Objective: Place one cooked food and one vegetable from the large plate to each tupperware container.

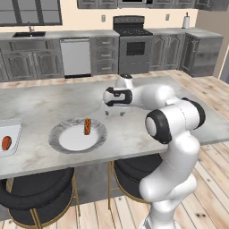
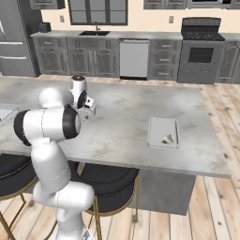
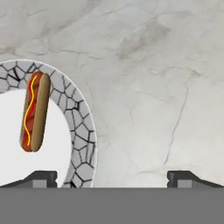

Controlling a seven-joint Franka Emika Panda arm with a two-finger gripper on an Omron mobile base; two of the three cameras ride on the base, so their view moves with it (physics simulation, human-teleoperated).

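The large plate (image 1: 67, 141) with its grey marbled rim lies near the counter's front edge. On it rests a hot dog in a bun (image 1: 87, 126), near the far right rim. In the hand view the hot dog (image 3: 34, 111) lies left of centre on the plate (image 3: 83, 131). My gripper (image 1: 114, 112) hangs open above bare counter just right of the plate, with nothing between its fingertips (image 3: 43, 178). One tupperware container (image 1: 13, 129) at the left edge holds the reddish-orange vegetable (image 1: 6, 143). Another container (image 2: 163, 126) to the right holds a small pale wedge (image 2: 167, 138).
The marble counter (image 1: 53, 105) stretches wide behind the plate. Round dark stools (image 1: 36, 192) stand under its front edge. Cabinets, a dishwasher and a stove (image 1: 132, 44) line the back wall, far off.
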